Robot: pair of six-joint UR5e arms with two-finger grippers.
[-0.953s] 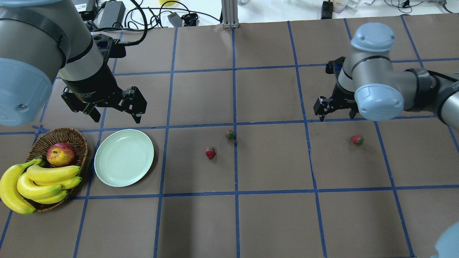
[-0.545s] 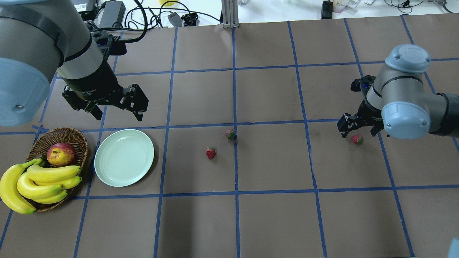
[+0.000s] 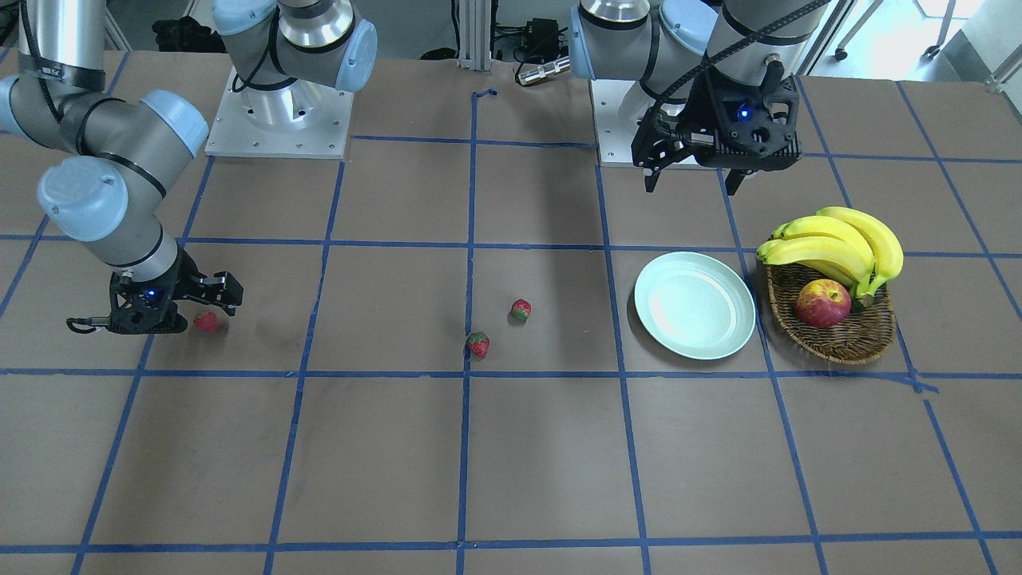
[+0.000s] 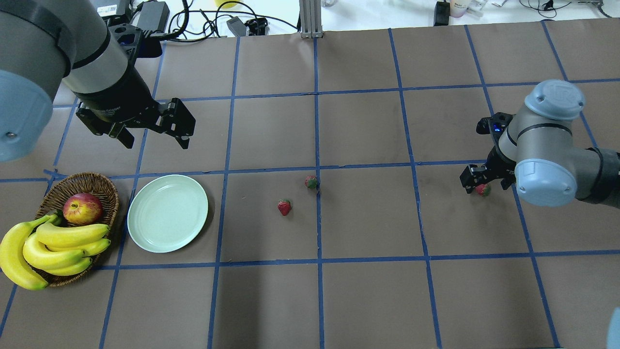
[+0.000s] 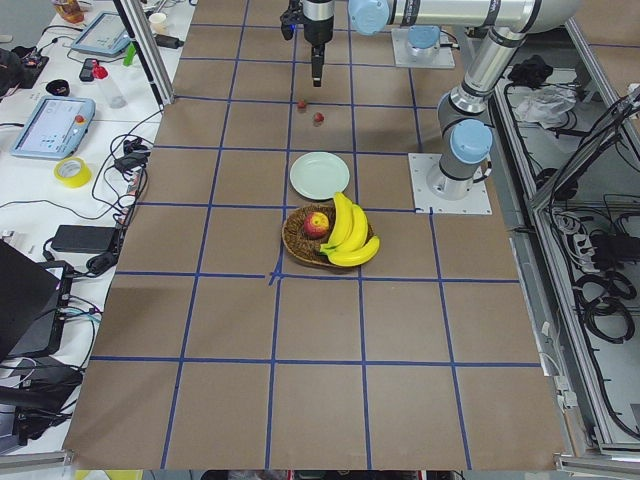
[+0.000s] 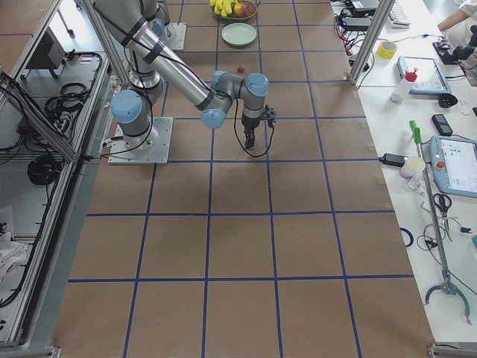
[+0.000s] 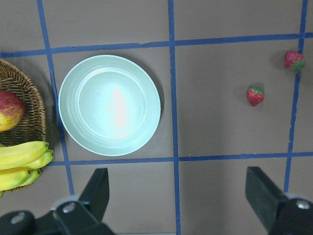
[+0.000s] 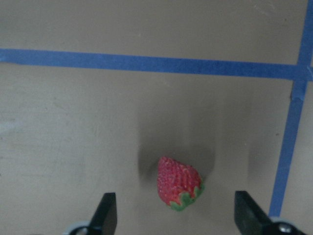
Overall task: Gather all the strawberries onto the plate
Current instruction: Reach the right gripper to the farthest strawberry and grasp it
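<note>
Right gripper (image 8: 176,215) points straight down, low over the brown table (image 4: 368,300) near the overhead view's right edge. Its jaws are spread wide, with a bumpy red strawberry (image 8: 178,183) sitting between the fingers, untouched. Left gripper (image 4: 156,140) hangs spread apart too, in the upper left, higher in the frame than the plate (image 4: 167,213), which is smooth, round and pale mint. Two more strawberries (image 4: 284,207) (image 4: 311,182) lie mid-frame on the table. At the far left, a woven wicker basket (image 4: 104,184) holds an apple (image 4: 82,208) and bananas (image 4: 63,242).

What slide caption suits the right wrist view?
Open right pincer, fingers either side of one strawberry lying on the table.
</note>
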